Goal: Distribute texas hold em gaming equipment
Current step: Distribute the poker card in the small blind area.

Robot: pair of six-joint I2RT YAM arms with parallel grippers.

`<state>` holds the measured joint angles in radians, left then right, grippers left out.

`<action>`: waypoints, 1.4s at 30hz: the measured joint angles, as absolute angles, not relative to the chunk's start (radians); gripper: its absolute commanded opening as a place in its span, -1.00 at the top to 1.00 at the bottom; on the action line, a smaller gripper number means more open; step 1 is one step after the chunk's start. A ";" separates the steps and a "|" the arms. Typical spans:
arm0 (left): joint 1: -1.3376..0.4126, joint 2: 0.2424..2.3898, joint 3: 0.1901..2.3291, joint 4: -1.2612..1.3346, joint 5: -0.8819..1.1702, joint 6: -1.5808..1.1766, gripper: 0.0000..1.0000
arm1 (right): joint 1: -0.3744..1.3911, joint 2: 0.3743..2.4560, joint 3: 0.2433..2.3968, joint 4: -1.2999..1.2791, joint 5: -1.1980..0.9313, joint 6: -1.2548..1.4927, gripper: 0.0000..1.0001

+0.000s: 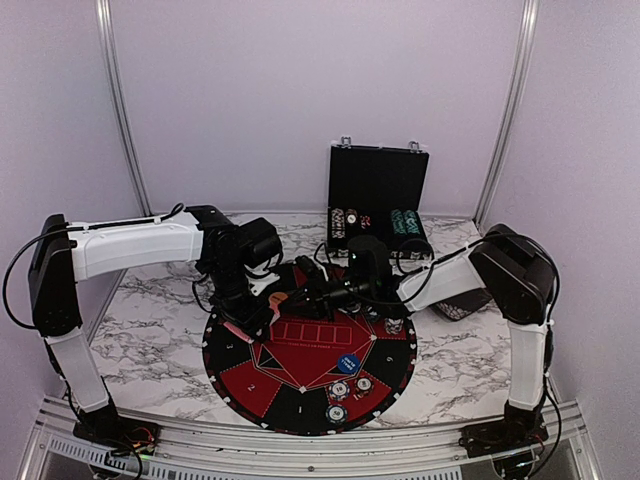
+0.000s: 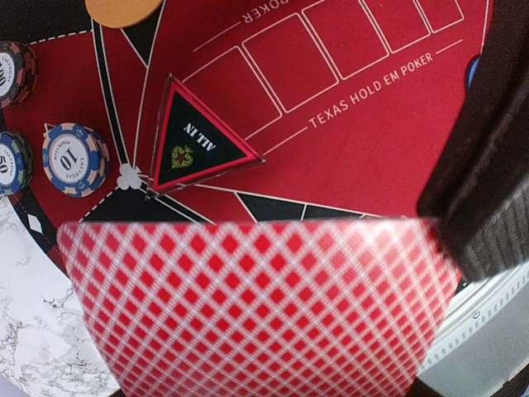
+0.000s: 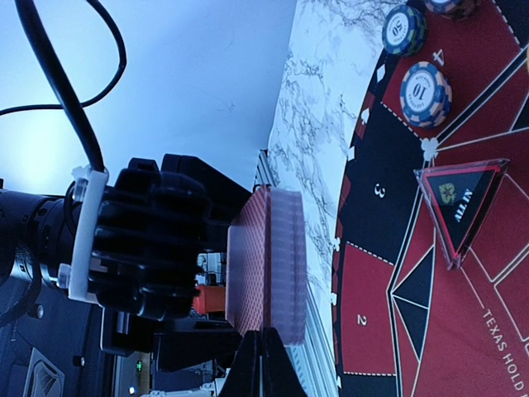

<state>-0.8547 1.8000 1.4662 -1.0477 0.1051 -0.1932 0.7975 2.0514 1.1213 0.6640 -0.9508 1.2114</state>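
holding card deck (image 2: 256, 306) in left tool (image 1: 258, 315); right tool (image 3: 263, 347) perhaps pinching it.

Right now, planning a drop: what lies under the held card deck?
The mat and its ALL IN triangle show past the card deck; whatever sits directly behind the cards is hidden.

The top camera sits high behind both arms (image 1: 130, 245) and looks down on the whole round mat (image 1: 290, 365) from far off. The left wrist camera looks down at it from very close, the right one sideways; both see the red-backed cards (image 2: 256, 306) and the ALL IN triangle (image 2: 194, 141).
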 measured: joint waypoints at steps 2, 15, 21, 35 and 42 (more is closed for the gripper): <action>-0.855 1.800 1.465 -1.047 0.105 -0.193 -0.09 | 0.797 2.051 1.121 0.664 -0.950 1.211 1.00; -0.855 1.800 1.450 -1.041 0.105 -0.193 -0.09 | 0.781 2.051 1.121 0.665 -0.950 1.220 1.00; -0.855 1.800 1.446 -1.039 0.105 -0.194 -0.09 | 0.767 2.051 1.121 0.665 -0.950 1.220 1.00; -0.855 1.800 1.445 -1.037 0.105 -0.192 -0.08 | 0.767 2.051 1.121 0.664 -0.950 1.219 0.68; -0.855 1.800 1.445 -1.037 0.105 -0.189 -0.08 | 0.768 2.051 1.121 0.664 -0.950 1.218 0.65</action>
<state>-0.8547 1.8000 1.4448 -1.0367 0.1051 -0.1894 0.7685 2.0514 1.1213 0.6643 -0.9501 1.2182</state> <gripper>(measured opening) 0.659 0.171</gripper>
